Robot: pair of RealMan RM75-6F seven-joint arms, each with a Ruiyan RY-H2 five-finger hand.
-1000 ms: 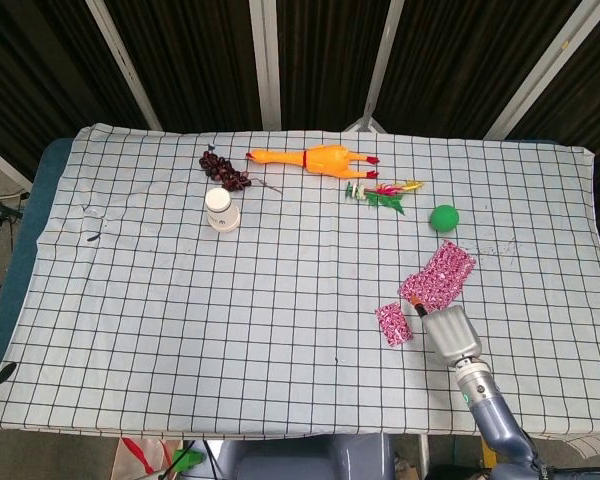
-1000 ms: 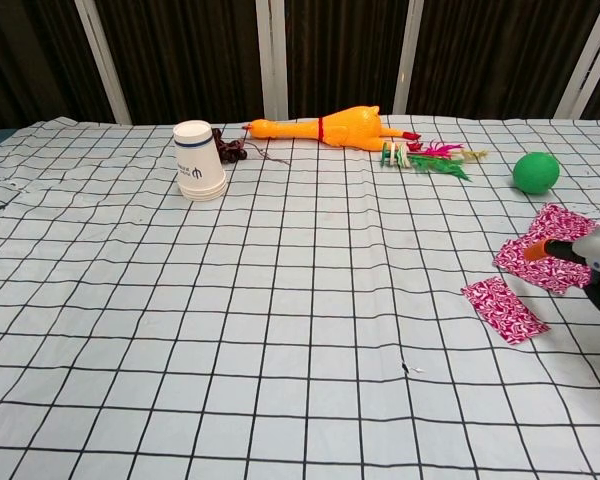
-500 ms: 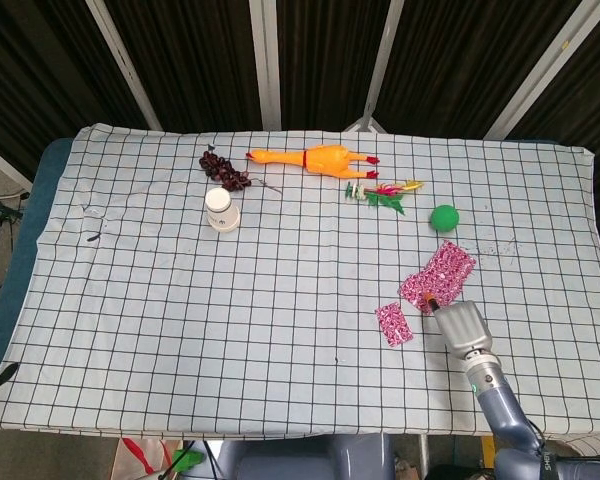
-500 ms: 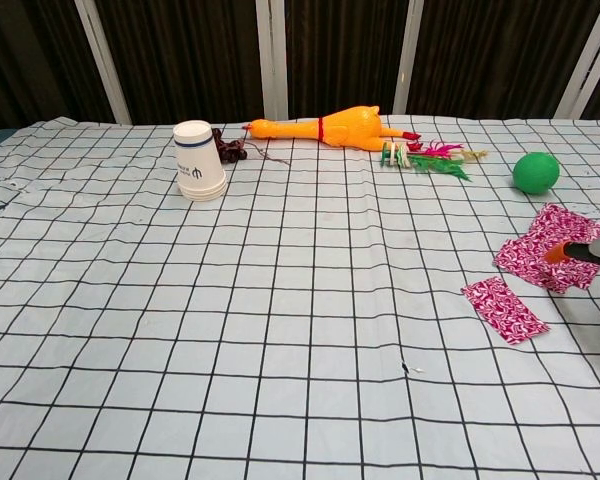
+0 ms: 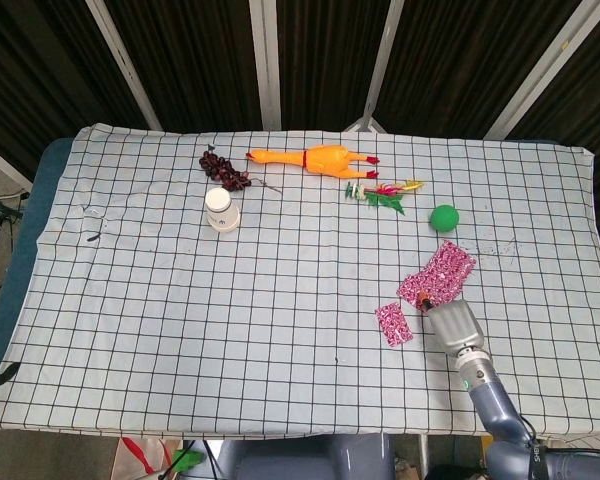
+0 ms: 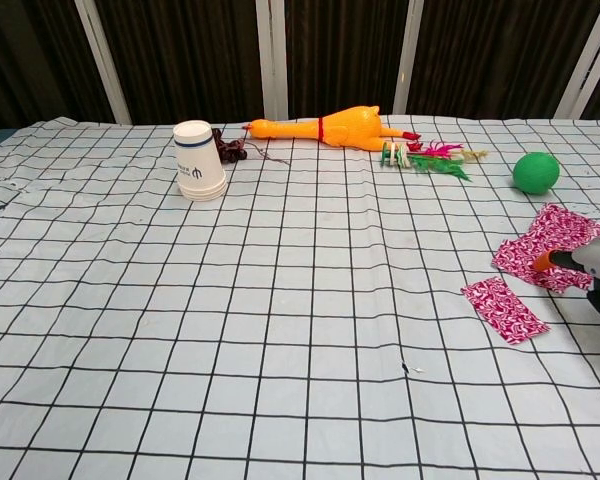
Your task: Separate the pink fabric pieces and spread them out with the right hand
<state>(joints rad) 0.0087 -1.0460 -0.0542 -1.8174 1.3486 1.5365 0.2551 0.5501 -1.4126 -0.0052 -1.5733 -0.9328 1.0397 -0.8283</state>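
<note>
Small dark mark on white cup (image 6: 199,160), not legible.

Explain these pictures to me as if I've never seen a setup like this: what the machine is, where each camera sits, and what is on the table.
This is a two-armed robot steered remotely by a person. The head view looks down from above; the chest view looks across the table from lower down.

Only the right robot hand shows, a grey block on an arm at the table's near right. Its orange fingertip rests on the larger pink fabric piece. Whether it pinches the cloth, I cannot tell. A smaller pink fabric piece lies apart, nearer the robot.

On the checked tablecloth also lie a green ball, a rubber chicken, a feathered toy, an upside-down paper cup and a dark bunch.
</note>
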